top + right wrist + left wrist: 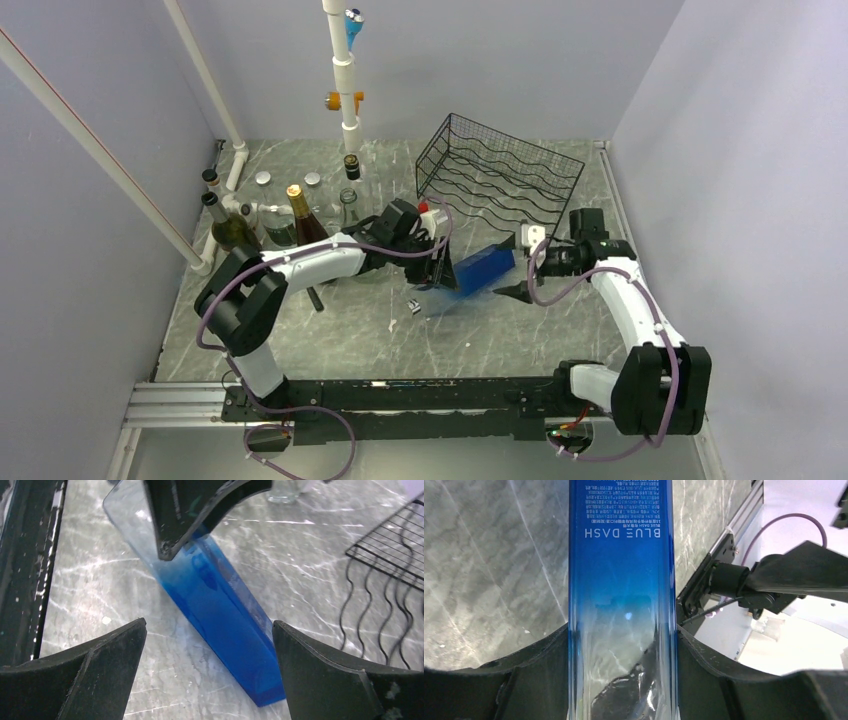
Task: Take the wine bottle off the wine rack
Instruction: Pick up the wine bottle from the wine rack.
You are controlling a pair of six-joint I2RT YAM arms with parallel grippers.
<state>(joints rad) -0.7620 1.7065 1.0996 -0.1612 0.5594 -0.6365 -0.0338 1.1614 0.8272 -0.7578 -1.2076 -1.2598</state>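
The wine bottle (482,270), a flat-sided one fading from deep blue to clear, lies off the wine rack (500,180), just in front of its near edge and tilted over the marble surface (350,330). The left pincer (437,268), farther from the rack than the bottle's blue end, is clamped across the bottle's clear half. The right pincer (208,625) hangs in front of the rack's right part with its jaws spread wide and holding nothing, its fingers (100,665) flanking the blue end without touching it.
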